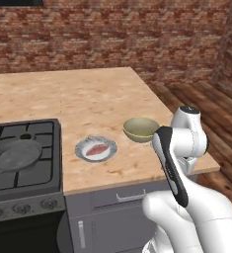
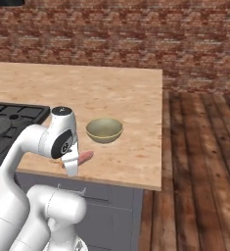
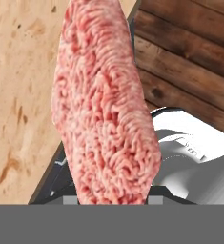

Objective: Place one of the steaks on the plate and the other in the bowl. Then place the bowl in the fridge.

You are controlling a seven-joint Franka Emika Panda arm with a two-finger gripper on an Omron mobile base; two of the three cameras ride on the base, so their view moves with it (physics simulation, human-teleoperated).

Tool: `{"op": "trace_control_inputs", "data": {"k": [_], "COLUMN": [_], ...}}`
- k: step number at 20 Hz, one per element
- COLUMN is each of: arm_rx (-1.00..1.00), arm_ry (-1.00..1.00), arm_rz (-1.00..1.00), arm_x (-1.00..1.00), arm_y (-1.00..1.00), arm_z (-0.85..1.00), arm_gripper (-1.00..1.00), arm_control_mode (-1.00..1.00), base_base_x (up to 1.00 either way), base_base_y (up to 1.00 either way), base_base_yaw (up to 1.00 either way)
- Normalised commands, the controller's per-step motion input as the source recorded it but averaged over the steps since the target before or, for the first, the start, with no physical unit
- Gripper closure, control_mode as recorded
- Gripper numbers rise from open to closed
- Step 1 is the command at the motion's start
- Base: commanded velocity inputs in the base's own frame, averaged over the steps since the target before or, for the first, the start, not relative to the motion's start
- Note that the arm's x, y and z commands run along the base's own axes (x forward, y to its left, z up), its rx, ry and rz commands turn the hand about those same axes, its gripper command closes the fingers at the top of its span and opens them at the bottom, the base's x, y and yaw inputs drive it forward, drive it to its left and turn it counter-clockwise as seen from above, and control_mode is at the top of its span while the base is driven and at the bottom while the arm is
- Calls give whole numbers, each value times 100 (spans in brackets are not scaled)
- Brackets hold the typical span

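The claw (image 2: 73,165) is clenched on the second steak (image 3: 104,102) — in the hand view the slab fills the space between the finger tips and stands on edge, and in the right base view its pink end pokes out from behind the hand, low over the front edge of the counter (image 2: 131,98). Taking the bowl (image 2: 104,130) as the landmark: the held steak hangs just in front of it and a little toward the stove side, near but not over it. The bowl itself looks empty. Farther to the stove side of the bowl sits the plate (image 1: 96,148), with the other steak (image 1: 96,149) lying flat in it, so that half of the job appears done. Beyond the plate, on the stove, rests a grey pan (image 1: 16,155).

The step in hand, as I judge it, is carrying this steak to the bowl. The next move calls for lifting it clear of the rim, centring it over the hollow, then releasing — the fridge errand comes after.
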Motion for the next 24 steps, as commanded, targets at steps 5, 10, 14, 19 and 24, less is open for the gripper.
{"op": "trace_control_inputs", "data": {"k": [5, 10, 14, 19, 24], "arm_rx": [0, 0, 0, 0, 0], "arm_ry": [0, 0, 0, 0, 0], "arm_rz": [0, 0, 0, 0, 0], "arm_x": [0, 0, 0, 0, 0], "arm_y": [0, 0, 0, 0, 0], "arm_z": [0, 0, 0, 0, 0], "arm_gripper": [100, 100, 100, 100, 100], "arm_control_mode": [100, 100, 100, 100, 100], "base_base_x": [8, 17, 25, 38, 45], "base_base_y": [-38, -32, -24, -16, -9], "base_base_yaw": [0, 0, 0, 1, 2]}}
